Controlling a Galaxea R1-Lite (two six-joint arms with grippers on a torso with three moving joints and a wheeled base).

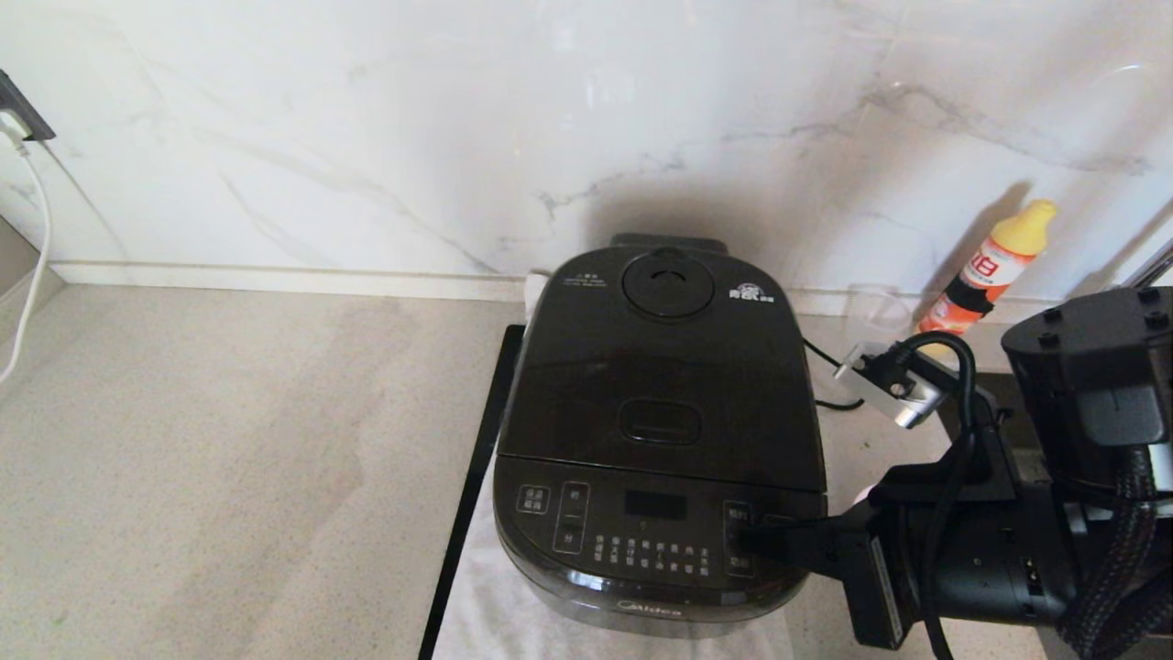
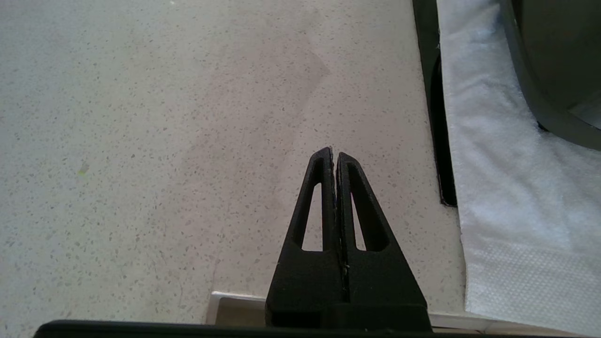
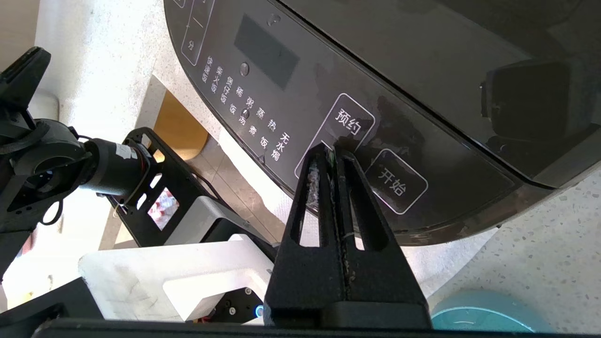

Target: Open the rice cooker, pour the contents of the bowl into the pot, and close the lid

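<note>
Large glossy black rounded-square rice cooker [image 1: 660,431] on white cloth [image 1: 495,605] over pale speckled countertop [image 1: 229,440], close to marble wall. Black hinged lid [image 1: 664,367] down, round steam vent at rear, oval button nearer front panel. Right gripper [image 1: 753,538] at cooker's front right corner, fingers pressed together, tips over white-outlined panel buttons; contact unclear. Left gripper [image 2: 335,155] pressed together, holding nothing, above bare counter left of cooker. Orange bottle with yellow cap [image 1: 992,266] right of cooker, against wall.
</note>
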